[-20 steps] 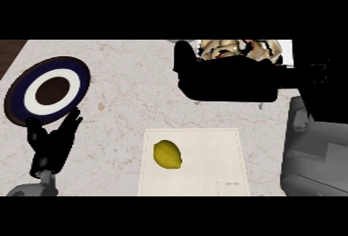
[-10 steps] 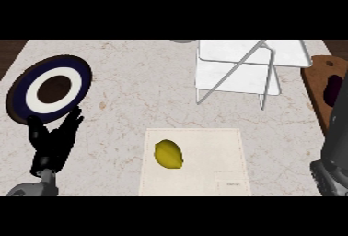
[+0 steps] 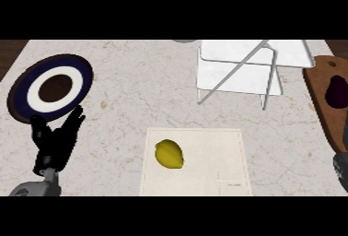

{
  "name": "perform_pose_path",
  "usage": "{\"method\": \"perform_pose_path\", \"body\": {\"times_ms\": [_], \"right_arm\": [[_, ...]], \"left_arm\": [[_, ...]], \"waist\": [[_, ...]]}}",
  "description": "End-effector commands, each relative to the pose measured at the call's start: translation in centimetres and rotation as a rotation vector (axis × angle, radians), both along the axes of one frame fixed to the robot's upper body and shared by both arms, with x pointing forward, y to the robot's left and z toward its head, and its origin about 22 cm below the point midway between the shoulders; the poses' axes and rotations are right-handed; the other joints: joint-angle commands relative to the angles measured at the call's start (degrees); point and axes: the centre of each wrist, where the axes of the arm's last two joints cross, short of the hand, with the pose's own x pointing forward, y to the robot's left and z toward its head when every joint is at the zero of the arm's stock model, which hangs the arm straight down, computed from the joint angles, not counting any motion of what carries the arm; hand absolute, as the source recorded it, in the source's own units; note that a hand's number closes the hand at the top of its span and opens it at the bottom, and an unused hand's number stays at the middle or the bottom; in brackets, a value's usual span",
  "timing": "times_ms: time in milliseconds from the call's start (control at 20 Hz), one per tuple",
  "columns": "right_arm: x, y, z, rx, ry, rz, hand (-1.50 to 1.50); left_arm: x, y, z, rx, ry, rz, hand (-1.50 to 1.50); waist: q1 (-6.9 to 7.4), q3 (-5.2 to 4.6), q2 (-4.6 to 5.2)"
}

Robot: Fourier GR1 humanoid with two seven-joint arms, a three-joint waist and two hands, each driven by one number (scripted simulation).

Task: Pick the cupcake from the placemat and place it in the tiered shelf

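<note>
The beige placemat (image 3: 224, 152) lies at the lower middle of the counter with only a yellow lemon (image 3: 169, 154) on it. The white tiered shelf (image 3: 238, 69) with thin wire legs stands at the back right; its visible top is bare white. No cupcake shows anywhere in this view. My left hand (image 3: 55, 138) rests open at the lower left, fingers up, just below the plate. Of my right arm only a dark sliver (image 3: 340, 171) shows at the right edge, so its hand's state is hidden.
A dark blue plate (image 3: 51, 87) with a white ring sits at the left. A brown wooden board (image 3: 325, 108) with a dark purple item (image 3: 336, 91) on it runs along the right edge. Marble counter lies between plate and shelf.
One second ago my right hand was over the shelf with the cupcake. It then drew back to the right edge and has now almost left the view. The left hand stayed still.
</note>
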Motion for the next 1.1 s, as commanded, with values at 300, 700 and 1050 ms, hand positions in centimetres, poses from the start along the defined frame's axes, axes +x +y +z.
{"method": "perform_pose_path", "body": {"times_ms": [300,700,1050], "right_arm": [[4.9,-0.6,-3.5,-0.033,-0.002,-0.041,1.50],[6.6,-2.0,-5.6,-0.008,-0.048,-0.007,1.50],[6.8,-0.9,-4.2,0.004,-0.032,0.021,1.50]], "left_arm": [[0.6,-0.4,-0.2,-0.031,0.054,-0.027,0.00],[-0.5,1.2,-0.6,-0.034,0.043,0.000,0.00],[-0.1,0.6,-1.4,-0.038,0.062,-0.004,0.00]], "waist": [[0.35,-0.41,0.42],[0.18,-0.39,0.30],[-0.16,-0.42,0.23]]}}
